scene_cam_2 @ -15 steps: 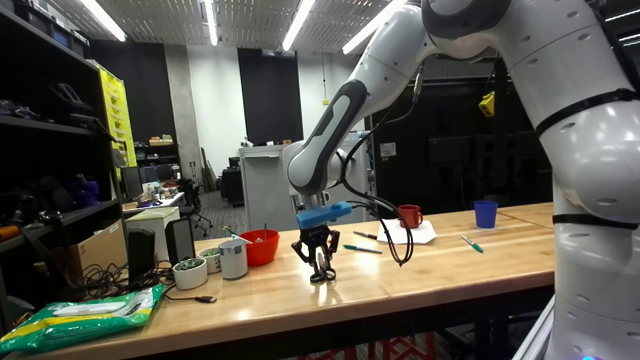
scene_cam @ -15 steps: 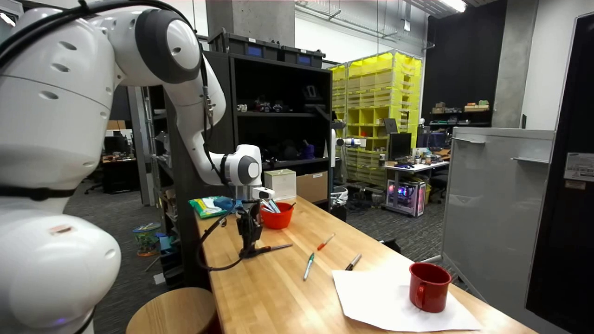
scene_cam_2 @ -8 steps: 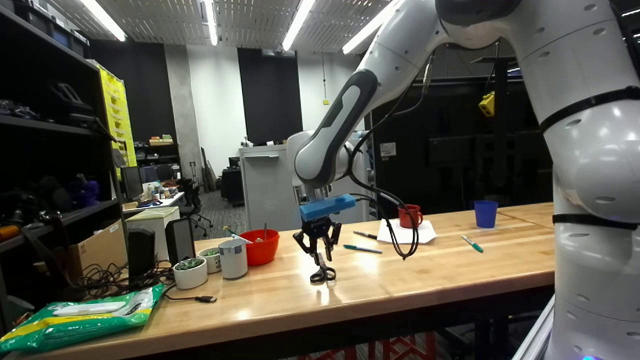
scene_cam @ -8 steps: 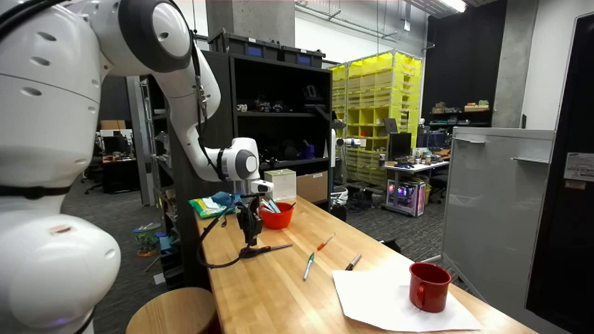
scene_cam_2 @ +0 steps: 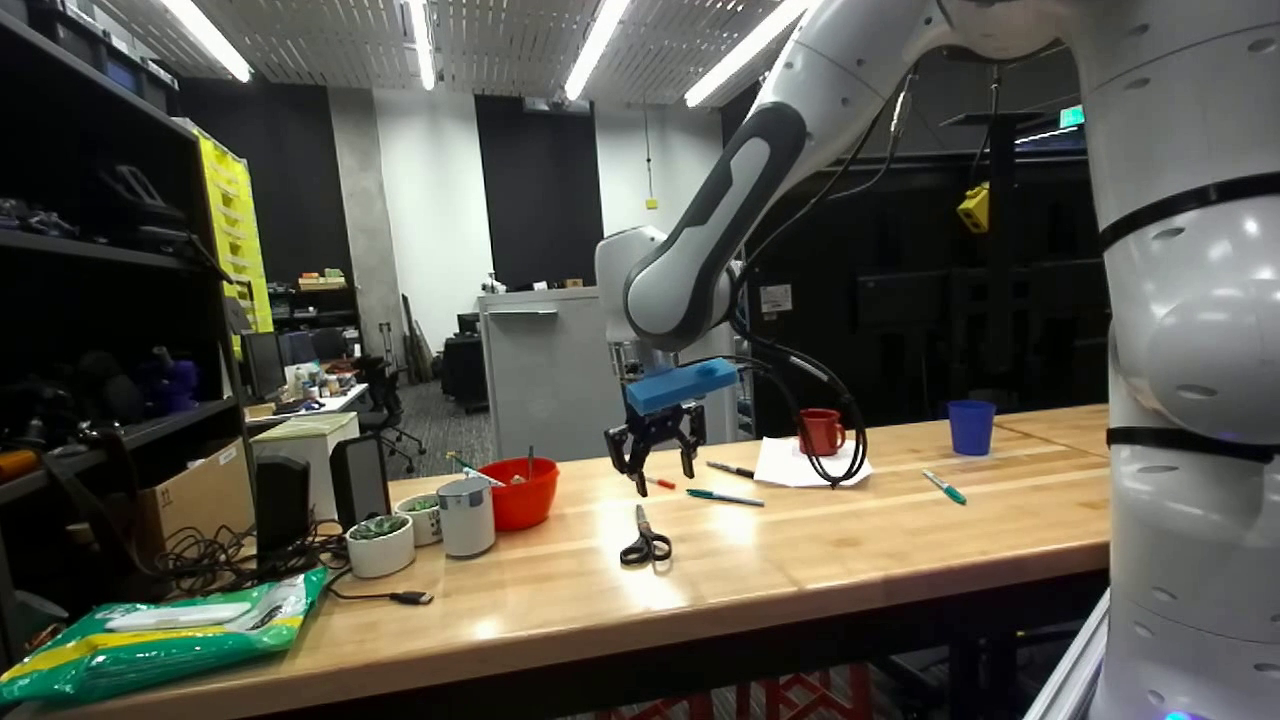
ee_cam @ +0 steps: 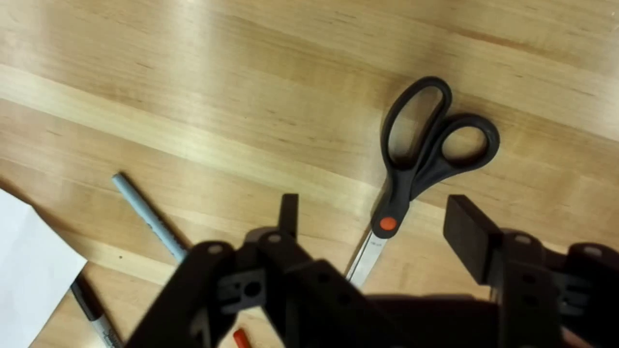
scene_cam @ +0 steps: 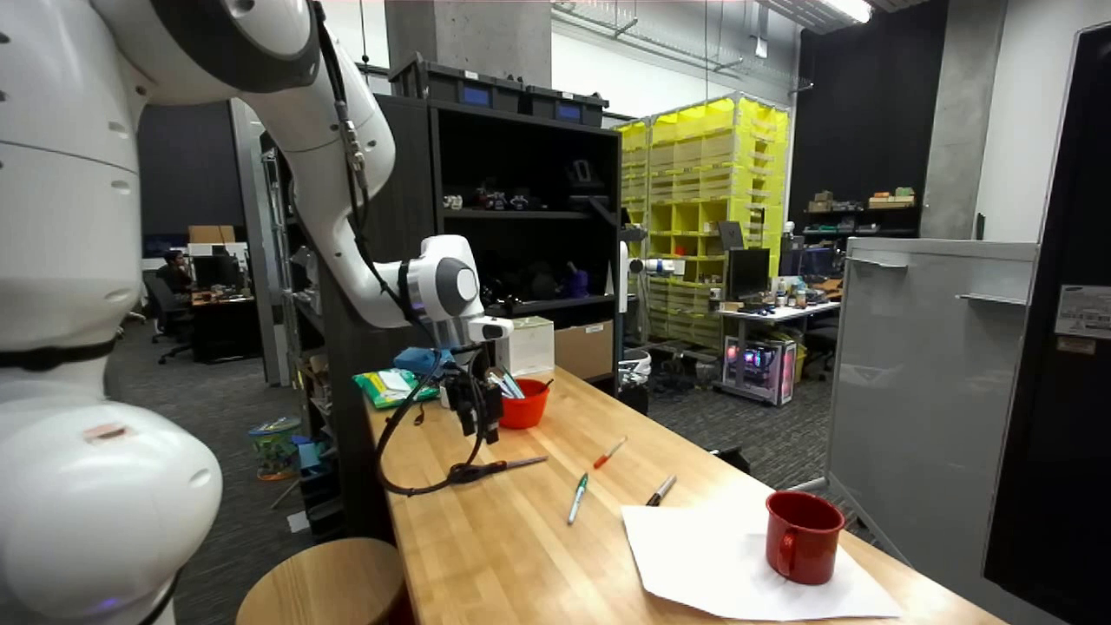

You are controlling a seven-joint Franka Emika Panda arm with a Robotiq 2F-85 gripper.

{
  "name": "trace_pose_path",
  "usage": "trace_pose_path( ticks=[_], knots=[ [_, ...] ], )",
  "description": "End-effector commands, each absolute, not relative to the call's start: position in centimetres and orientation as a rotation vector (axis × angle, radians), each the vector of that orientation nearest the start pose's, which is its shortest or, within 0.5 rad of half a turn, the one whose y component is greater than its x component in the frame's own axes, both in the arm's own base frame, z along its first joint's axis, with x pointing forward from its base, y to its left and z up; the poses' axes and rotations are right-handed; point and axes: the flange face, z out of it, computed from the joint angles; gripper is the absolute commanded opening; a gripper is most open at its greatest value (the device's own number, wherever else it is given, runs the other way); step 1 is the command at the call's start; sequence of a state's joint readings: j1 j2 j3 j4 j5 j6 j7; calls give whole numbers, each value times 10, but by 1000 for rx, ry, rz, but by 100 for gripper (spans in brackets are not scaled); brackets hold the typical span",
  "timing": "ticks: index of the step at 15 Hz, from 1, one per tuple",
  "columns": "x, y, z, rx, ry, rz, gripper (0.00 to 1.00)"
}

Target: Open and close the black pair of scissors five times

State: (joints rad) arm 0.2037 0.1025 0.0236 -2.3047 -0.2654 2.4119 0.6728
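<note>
Wrist view shows scissors, tips hidden behind the gripper.

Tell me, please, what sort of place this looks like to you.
Probably a robotics lab, judging by the Franka robot arm, the yellow shelving unit and the computer monitor in the background.

Slatted ceiling, lit strip lights. White wall, black panels, concrete pillar. Dark carpet. Wooden table; black shelf at its end, yellow rack beyond. Grey cabinet past table. Round stool beside table.
</note>
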Motion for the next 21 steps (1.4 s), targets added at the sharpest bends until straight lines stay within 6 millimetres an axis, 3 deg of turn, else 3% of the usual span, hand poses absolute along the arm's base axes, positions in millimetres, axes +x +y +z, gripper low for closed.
trace_pose_path(
  ticks=[1, 9, 15, 20, 21],
  knots=[
    [496, 98, 323, -3239, 443, -200, 100],
    [501, 52, 379, -3138, 498, -181, 100],
    [516, 31, 422, -3169, 463, -136, 100],
    [542, 10, 439, -3190, 524, -149, 100],
    [530, 18, 434, -3171, 513, -165, 100]
  ],
)
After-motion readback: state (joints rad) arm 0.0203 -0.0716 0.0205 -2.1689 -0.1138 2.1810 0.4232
